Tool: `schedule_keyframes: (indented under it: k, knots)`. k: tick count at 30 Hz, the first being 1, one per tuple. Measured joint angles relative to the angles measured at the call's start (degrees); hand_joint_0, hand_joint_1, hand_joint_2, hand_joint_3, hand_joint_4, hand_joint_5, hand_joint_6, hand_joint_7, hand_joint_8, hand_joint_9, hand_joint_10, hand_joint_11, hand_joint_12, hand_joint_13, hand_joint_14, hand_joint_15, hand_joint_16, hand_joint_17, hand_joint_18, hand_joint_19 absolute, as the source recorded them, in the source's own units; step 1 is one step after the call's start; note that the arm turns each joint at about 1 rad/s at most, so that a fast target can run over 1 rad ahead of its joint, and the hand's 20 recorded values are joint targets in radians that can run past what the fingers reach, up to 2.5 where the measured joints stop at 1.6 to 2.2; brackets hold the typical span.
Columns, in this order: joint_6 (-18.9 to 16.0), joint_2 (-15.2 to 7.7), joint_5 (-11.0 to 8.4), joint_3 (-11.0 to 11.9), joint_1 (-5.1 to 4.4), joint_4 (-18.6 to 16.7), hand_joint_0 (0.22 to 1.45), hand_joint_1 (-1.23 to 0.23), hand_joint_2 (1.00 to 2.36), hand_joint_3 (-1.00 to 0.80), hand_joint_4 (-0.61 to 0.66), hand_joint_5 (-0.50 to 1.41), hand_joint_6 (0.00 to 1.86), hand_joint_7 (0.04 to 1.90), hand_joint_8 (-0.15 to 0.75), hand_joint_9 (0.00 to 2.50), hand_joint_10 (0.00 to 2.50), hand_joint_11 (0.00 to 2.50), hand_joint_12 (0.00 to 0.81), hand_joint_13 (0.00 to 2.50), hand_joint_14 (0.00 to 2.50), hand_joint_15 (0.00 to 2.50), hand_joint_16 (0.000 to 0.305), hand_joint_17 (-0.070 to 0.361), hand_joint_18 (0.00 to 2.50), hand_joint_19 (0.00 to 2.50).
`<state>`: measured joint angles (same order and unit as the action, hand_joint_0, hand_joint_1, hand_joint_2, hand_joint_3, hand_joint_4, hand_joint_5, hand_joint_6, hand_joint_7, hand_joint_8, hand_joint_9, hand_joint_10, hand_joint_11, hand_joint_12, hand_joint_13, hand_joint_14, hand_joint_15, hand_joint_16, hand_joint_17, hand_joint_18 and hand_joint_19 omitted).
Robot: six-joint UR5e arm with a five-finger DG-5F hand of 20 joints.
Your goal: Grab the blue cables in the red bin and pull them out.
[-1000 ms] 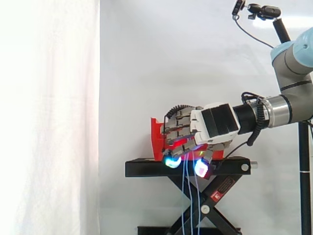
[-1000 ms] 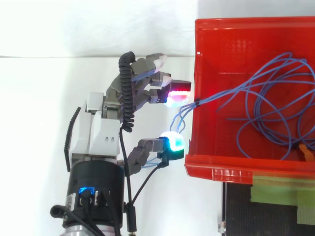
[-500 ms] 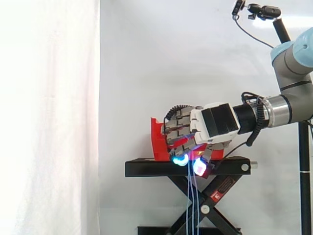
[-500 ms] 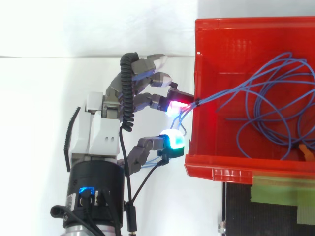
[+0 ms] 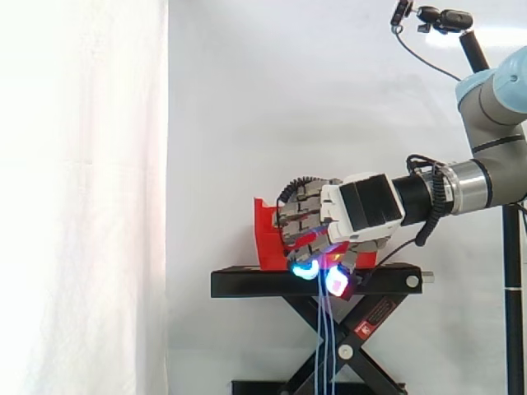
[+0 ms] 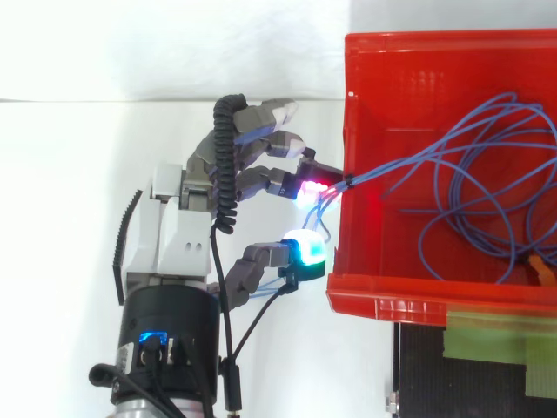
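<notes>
Listing from the side camera outward.

Item, robot hand (image 5: 362, 214): reaches in level from the right of the side view, in front of the bin. From above it lies outside the bin's side wall, palm (image 6: 178, 235) well back from it. Fingers curled, one magenta-red fingertip at the cable strands where these come over the wall. Thumb pad (image 6: 305, 251), glowing cyan-green, sits apart from the fingers, just beside the bin's corner.

Item, blue cables (image 6: 383, 170): several thin strands. Most lie in loose overlapping loops on the bin floor. One bundle runs up to the side wall, crosses its rim at the fingertip and drops outside. In the side view the strands hang straight down (image 5: 324, 329) from between the glowing pads, in front of the stand.

Item, red bin (image 6: 409, 78): open-topped plastic, resting on the stand behind the robot hand.

Item, small orange object (image 6: 541, 270): inside the bin at the edge of the top view, kind not discernible.

Item, black stand (image 5: 247, 284): flat top surface on crossed scissor legs.

Item, white curtain (image 5: 82, 197): hangs at the left of the side view.
</notes>
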<state>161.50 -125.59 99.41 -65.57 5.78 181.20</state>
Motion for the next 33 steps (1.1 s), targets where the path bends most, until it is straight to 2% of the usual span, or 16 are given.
schedule_keyframes:
  k: [2, 4, 12, 15, 16, 33]
  knots:
    - [0.0, 0.0, 0.0, 0.0, 0.01, 0.0, 0.69, -0.88, 1.0, -1.0, 0.02, 0.84, 0.47, 0.71, 0.275, 0.75, 0.02, 0.96, 0.38, 0.59, 0.02, 0.56, 0.049, 0.11, 0.57, 0.61]
    - [0.0, 0.0, 0.0, 0.0, 0.01, -0.1, 0.69, -0.88, 1.0, -1.0, 0.02, 0.84, 0.52, 0.7, 0.274, 0.77, 0.02, 0.98, 0.38, 0.59, 0.02, 0.55, 0.049, 0.11, 0.58, 0.61]
    - [0.0, 0.0, 0.0, 0.0, 0.0, 0.0, 0.7, -0.87, 1.0, -1.0, 0.01, 0.84, 0.53, 0.69, 0.273, 0.77, 0.02, 0.97, 0.372, 0.59, 0.02, 0.56, 0.048, 0.108, 0.58, 0.61]
    - [0.0, 0.0, 0.0, 0.0, -0.01, 0.0, 0.71, -0.86, 1.0, -1.0, 0.03, 0.91, 0.03, 0.84, 0.272, 0.76, 0.02, 0.96, 0.373, 0.59, 0.02, 0.55, 0.048, 0.108, 0.58, 0.62]
    - [0.0, 0.0, 0.0, 0.0, -0.01, 0.0, 0.71, -0.86, 1.0, -1.0, 0.04, 0.9, 0.0, 0.81, 0.267, 0.75, 0.02, 0.96, 0.371, 0.59, 0.02, 0.56, 0.048, 0.108, 0.58, 0.62]
    - [0.0, 0.0, 0.33, 0.0, 0.02, 0.0, 0.73, -0.86, 1.0, -1.0, 0.08, 0.83, 0.01, 0.69, 0.264, 0.74, 0.02, 0.94, 0.366, 0.59, 0.02, 0.56, 0.047, 0.105, 0.57, 0.62]
